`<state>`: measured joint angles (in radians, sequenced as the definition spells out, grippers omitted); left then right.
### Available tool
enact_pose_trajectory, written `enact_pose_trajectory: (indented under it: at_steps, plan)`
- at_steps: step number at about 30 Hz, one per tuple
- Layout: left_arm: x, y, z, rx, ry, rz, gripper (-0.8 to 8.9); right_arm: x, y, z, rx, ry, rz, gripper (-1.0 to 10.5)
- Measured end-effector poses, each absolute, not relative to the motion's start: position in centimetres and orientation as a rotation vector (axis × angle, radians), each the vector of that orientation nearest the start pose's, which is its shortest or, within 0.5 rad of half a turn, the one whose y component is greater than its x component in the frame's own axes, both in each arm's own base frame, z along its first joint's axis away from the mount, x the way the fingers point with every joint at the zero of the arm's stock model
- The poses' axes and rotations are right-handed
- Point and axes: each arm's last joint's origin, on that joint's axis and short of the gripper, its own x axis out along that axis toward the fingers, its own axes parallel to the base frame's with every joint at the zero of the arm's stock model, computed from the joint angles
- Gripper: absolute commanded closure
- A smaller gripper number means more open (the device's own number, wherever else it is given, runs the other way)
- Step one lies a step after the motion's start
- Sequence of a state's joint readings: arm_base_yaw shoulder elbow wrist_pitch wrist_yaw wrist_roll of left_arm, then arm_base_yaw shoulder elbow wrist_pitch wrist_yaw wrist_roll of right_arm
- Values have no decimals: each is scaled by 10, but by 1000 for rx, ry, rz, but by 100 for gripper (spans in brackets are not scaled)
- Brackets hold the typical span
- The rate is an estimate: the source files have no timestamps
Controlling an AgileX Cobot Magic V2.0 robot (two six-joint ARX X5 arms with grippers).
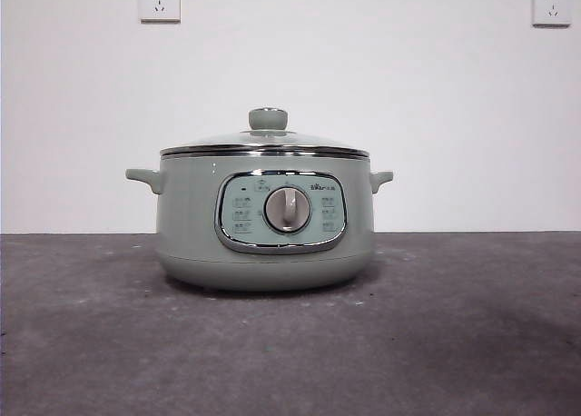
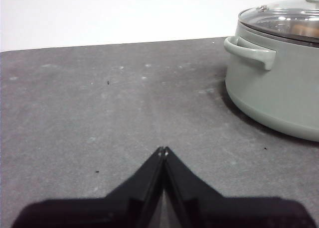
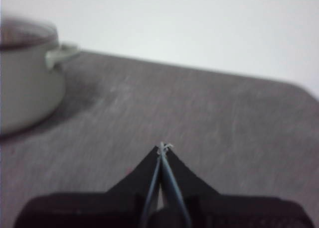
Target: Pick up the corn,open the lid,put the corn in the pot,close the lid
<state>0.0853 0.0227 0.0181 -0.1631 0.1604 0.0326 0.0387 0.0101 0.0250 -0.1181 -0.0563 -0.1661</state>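
Ahead of the left gripper (image 2: 163,149) and off to one side sits the large sage-green electric cooking pot (image 1: 264,223), its small side handle (image 2: 250,51) turned toward that arm, with bare grey tabletop (image 2: 114,113) between jaws and pot. That gripper's two black jaws are pressed together at the tips, holding nothing. The right gripper (image 3: 162,147) is likewise closed and empty, and the pot lies off to its other side, near but clearly apart; that wrist view is blurred, so finer detail there is uncertain. The round clear glass lid (image 1: 265,143) with its steel rim and sage-green knob (image 1: 268,119) rests seated on the pot, so the pot is closed. The small yellow-orange corn cob cannot be found on the table in any view; a faint orange-tan patch shows through the glass in the left wrist view, but it is too indistinct to say it is the corn. Its long axis and its direction from either gripper therefore cannot be told. Judging from the pot's apparent nearness in the two wrist views, the left arm seems slightly closer to it, and the knob, standing upright at the lid's centre, lies above and beyond both grippers.
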Motion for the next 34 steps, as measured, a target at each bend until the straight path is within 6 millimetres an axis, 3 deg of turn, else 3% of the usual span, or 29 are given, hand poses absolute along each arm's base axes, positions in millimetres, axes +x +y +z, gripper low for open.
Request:
enact_pose_trajectory:
  at_steps: [3,34]
  plan:
    - [96,4,152,11,167,-78,816,95,5,153,-158,160,108,946]
    - [97,4,152,10,175,-78,817,95,5,153,-113,164,105,946]
